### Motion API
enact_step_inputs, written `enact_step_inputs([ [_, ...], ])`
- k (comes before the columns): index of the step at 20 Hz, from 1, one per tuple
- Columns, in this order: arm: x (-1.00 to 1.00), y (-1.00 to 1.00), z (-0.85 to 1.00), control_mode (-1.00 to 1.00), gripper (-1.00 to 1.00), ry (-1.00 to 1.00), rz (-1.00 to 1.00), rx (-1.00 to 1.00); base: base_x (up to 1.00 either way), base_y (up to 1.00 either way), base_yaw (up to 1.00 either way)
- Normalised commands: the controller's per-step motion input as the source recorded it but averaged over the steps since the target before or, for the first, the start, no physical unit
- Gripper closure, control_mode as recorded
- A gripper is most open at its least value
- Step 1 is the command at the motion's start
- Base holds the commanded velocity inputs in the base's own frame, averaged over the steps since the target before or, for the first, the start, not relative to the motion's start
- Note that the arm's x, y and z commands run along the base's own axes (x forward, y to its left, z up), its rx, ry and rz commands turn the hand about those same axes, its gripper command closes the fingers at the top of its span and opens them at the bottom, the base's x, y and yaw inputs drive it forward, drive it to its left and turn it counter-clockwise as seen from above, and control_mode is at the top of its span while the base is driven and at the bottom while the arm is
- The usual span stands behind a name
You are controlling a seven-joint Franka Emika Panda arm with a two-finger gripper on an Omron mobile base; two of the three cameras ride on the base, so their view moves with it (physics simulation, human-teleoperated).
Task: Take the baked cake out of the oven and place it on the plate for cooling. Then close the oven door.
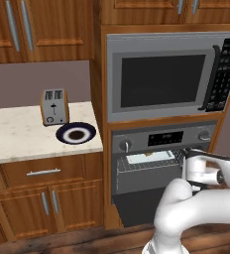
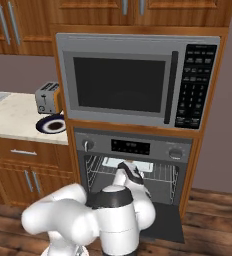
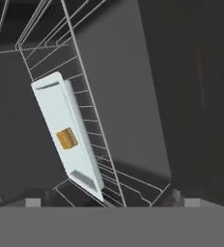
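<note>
Oven (image 2: 133,146) interior seen along my tool (image 3: 106,201), whose two grey fingertips (image 3: 33,202) stand wide apart at the bottom of the hand view with nothing between them. Ahead of the tool, a wire rack (image 3: 92,125) carries a pale baking tray (image 3: 65,137); this view is rolled, so rack and tray appear steeply tilted. The cake (image 3: 66,139), a small tan-golden block, sits on the tray near its middle, well beyond my fingertips and untouched by them. Grey oven walls close in on both sides of the tool.

From the base views, my white arm reaches toward the open oven cavity at rack height. The oven door (image 2: 163,220) hangs down and open below the tool, its dark inner face turned up. In the left base view the tray shows as a pale strip on the rack just behind the opening, with the cake too small to make out clearly. Above the tool lies the oven's control strip with a round knob (image 2: 88,145) and a dark display, and above that a microwave (image 2: 138,80) with a keypad on its right.

Well to the left of the tool, on the pale tabletop (image 1: 18,136), the plate (image 1: 76,133) with navy rim and dark centre lies bare, just in front of a toaster (image 1: 54,106). Wooden cabinets (image 1: 47,198) stand beneath the tabletop.
</note>
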Motion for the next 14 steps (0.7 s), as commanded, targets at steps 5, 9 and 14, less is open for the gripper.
enact_step_inputs([
  [5,0.42,-0.06,-0.18,-1.00,-1.00,0.00,0.00,0.00,0.00,0.00,0.00],
  [9,0.40,-0.05,-0.24,-1.00,-1.00,0.00,0.00,0.00,0.00,0.00,0.00],
  [14,0.27,-0.07,-0.38,-1.00,-1.00,0.00,0.00,0.00,0.00,0.00,0.00],
])
